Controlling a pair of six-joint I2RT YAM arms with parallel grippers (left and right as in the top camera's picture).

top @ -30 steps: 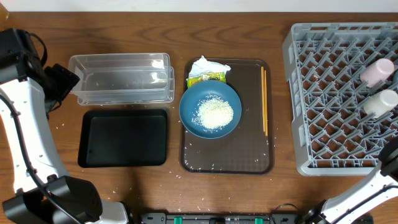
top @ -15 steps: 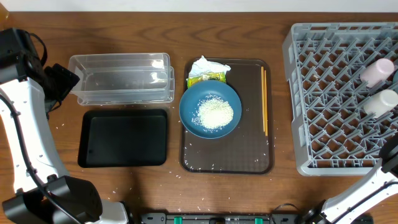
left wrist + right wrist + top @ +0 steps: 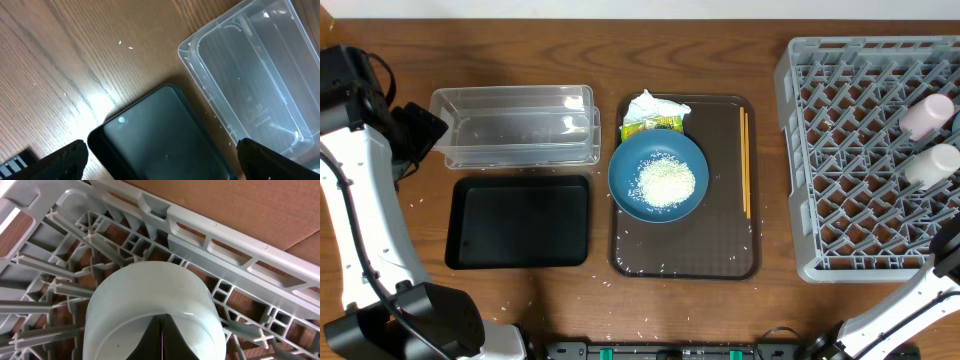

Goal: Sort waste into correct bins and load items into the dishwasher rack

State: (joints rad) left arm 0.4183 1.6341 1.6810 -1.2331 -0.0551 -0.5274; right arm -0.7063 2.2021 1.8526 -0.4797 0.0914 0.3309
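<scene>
A brown serving tray (image 3: 722, 250) lies on the wooden table (image 3: 700, 50).

1. The table (image 3: 75, 65) was grained wood, varnished, with a glare patch.
2. The clear plastic tub (image 3: 250, 90) was transparent, smooth and glossy.
3. The black tray (image 3: 160, 140) looked like smooth, semi-gloss plastic.
4. The brown serving tray (image 3: 720, 240) was finely textured and matt.
5. The dishwasher rack (image 3: 225, 245) was grey moulded plastic, matt.
6. The dark-blue bowl (image 3: 623, 170) and small light-blue bowl (image 3: 150, 295) were smooth with a faint sheen.
7. The napkin (image 3: 650, 105) was crumpled white paper.

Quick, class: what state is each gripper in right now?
Left gripper: open, holding nothing.
Right gripper: jaws shut, holding nothing.
</scene>
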